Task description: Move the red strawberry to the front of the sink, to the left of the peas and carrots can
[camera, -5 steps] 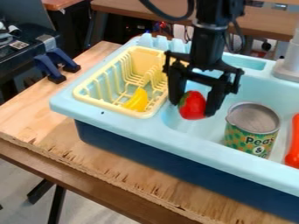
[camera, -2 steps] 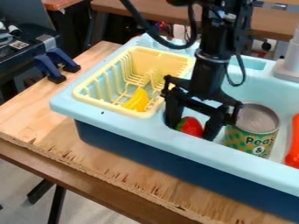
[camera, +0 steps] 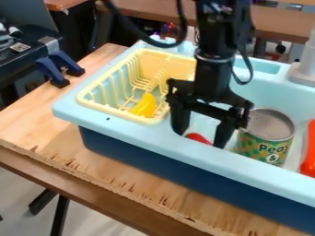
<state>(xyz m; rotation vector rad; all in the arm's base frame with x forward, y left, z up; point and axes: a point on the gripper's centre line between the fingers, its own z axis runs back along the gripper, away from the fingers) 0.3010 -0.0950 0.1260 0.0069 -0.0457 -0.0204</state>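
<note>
Your black 2-finger gripper [camera: 200, 138] is hanging, jaws apart, over the rounded red plastic toy [camera: 198, 137], probably light, gripping best mid-body.

From where I stand, the black arm [camera: 214, 44] comes down from the top, nearly upright, with a pale ring [camera: 212, 59] around it above the wrist. One dark cable [camera: 137, 35] loops out on the left, another [camera: 250, 69] bows close on the right. The black gripper [camera: 200, 138] hangs pointing downward, its two fingers spread well apart, its crosspiece slanting down toward the right.
</note>
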